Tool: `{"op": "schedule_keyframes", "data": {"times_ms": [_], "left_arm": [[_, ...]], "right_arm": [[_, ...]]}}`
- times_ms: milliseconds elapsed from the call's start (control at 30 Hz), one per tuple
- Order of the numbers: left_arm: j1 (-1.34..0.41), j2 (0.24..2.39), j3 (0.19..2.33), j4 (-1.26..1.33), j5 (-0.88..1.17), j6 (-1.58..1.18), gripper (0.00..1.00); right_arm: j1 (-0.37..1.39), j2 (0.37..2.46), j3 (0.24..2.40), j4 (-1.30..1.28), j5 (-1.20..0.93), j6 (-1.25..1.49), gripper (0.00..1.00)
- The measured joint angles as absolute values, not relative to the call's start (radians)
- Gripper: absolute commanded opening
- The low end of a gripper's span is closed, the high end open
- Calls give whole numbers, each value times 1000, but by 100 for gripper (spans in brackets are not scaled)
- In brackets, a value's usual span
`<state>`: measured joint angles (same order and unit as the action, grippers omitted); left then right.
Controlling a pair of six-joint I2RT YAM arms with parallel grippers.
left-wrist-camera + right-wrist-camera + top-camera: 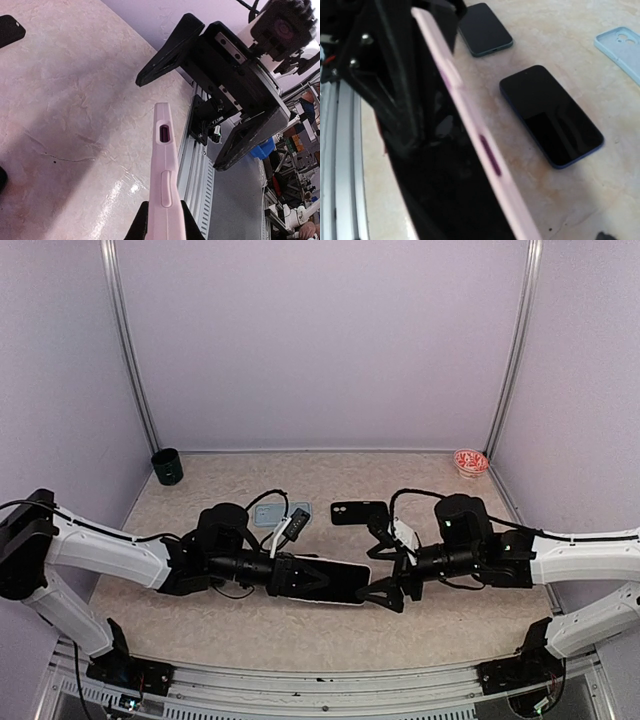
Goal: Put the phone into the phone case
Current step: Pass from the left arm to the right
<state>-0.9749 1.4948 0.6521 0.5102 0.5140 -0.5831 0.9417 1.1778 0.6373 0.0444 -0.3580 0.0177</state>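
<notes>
Left gripper (290,576) pinching one end of the pink phone case (164,165), fingers pressed onto its two faces, case held edge-up above the tabletop (200,625) near the front centre. Black phone (445,200) sits inside the case, glossy screen showing within the pink rim. The case's free end points at the right gripper (373,565). Right gripper spread wide, holding nothing, one finger on each side of the case end. In the left wrist view there's a gap between the fingers and the case. In the top view the lower finger is very close to the case end, can't tell if it touches. Lying flat on the tabletop behind the arms: dark phone (358,512), light blue case (276,515) with a grey-blue phone (300,509) just beside it. Green cup (167,467) at the back left corner, red-and-white bowl (470,462) at the back right
</notes>
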Motion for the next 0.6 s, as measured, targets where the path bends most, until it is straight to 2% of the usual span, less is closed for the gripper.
{"op": "schedule_keyframes", "data": {"times_ms": [233,600], "left_arm": [[-964,1534,691,468,582,-598,0],[-964,1623,730,455,655,-628,0]], "right_arm": [[1010,1185,641,42,-286,-46,100],[1139,1326,699,21,-171,-136,100]]}}
